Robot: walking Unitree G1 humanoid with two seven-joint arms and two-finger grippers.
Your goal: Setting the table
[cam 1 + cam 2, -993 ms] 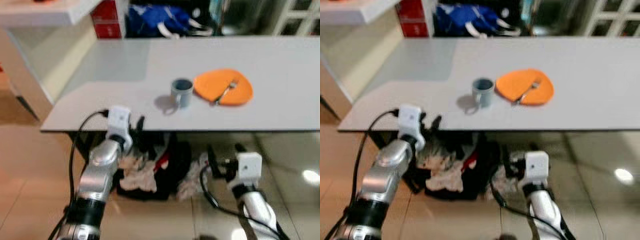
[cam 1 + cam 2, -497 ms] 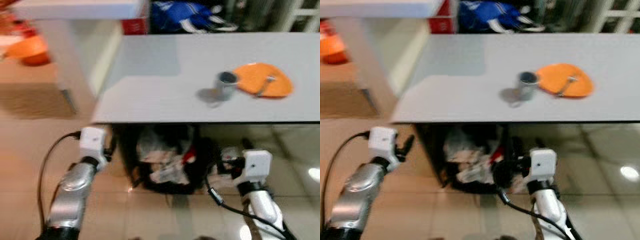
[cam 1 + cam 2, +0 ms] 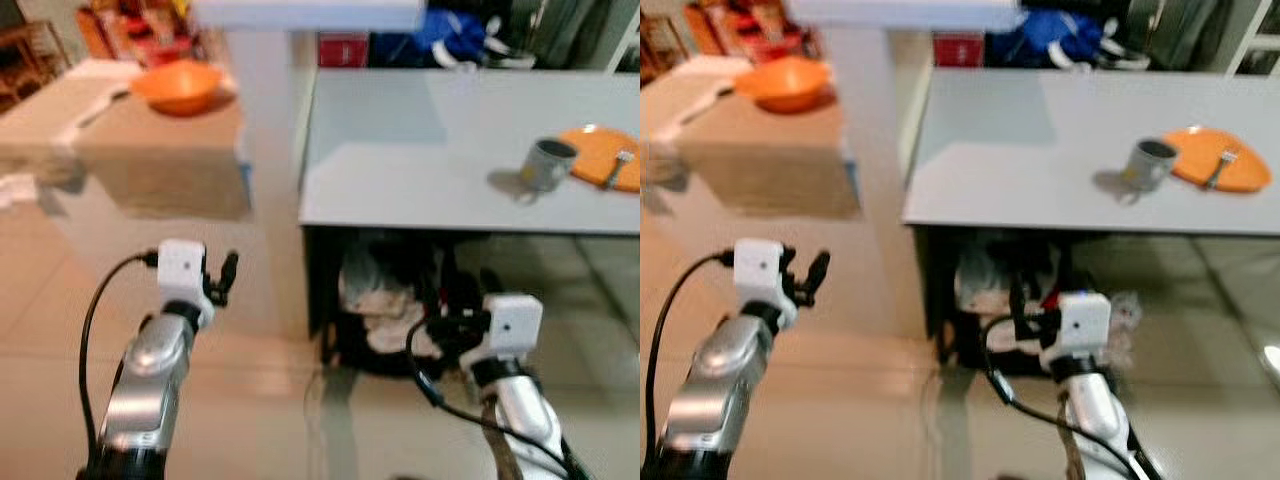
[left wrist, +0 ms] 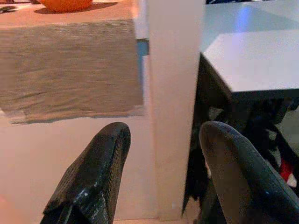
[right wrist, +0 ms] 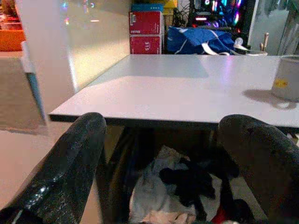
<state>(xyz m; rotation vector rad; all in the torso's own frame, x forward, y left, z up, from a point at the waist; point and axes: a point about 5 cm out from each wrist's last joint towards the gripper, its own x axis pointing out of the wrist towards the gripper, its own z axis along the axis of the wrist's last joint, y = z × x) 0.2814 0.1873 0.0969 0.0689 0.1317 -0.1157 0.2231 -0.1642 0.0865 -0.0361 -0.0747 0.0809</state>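
A grey mug [image 3: 548,163] stands on the grey table [image 3: 420,150], right beside an orange plate [image 3: 603,155] that carries a fork [image 3: 615,168]. Away to the left, an orange bowl [image 3: 178,85] rests on a cloth-covered counter [image 3: 130,140], with a dark utensil [image 3: 95,108] near it. My left gripper [image 3: 225,273] is held at about table height in front of the counter, open and empty [image 4: 161,135]. Short of the table's front edge my right gripper [image 3: 450,325] is also open with nothing in it [image 5: 161,126]; the mug [image 5: 286,77] appears at that view's edge.
A white pillar [image 3: 270,120] stands between the counter and the table. A heap of cloth and bags [image 3: 385,300] lies under the table. A blue bag [image 3: 455,30] and red boxes [image 3: 343,48] sit behind the table. Glossy tiled floor [image 3: 300,400] stretches before me.
The camera has swung left: the table, mug and plate now sit far right, and the counter with the orange bowl has come into view. Both grippers stay at about table height and open.
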